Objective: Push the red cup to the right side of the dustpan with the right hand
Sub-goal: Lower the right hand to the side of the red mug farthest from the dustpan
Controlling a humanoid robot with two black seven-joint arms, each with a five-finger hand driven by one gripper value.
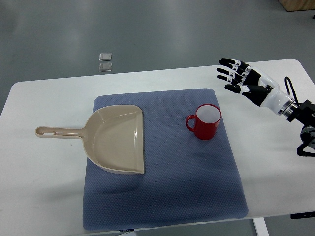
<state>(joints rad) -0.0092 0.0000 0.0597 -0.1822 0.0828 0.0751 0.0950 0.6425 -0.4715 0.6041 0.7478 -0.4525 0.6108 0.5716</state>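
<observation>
The red cup [207,121] stood upright on the blue mat [197,187], right of the dustpan [117,139] and apart from it, handle pointing left. The right hand [243,78] hovered behind and a little to the right of the cup, fingers spread, holding nothing.

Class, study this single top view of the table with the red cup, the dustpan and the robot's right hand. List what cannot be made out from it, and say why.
- Left hand: not in the top view at all.
- Right arm: cut off by the picture's right edge beyond the wrist of the right hand.
- Two small clear items on the floor: too small to identify.
- Red cup: its far outer wall is hidden by its own rim.
- Table: the left end of its near edge is cut off by the bottom edge.
</observation>
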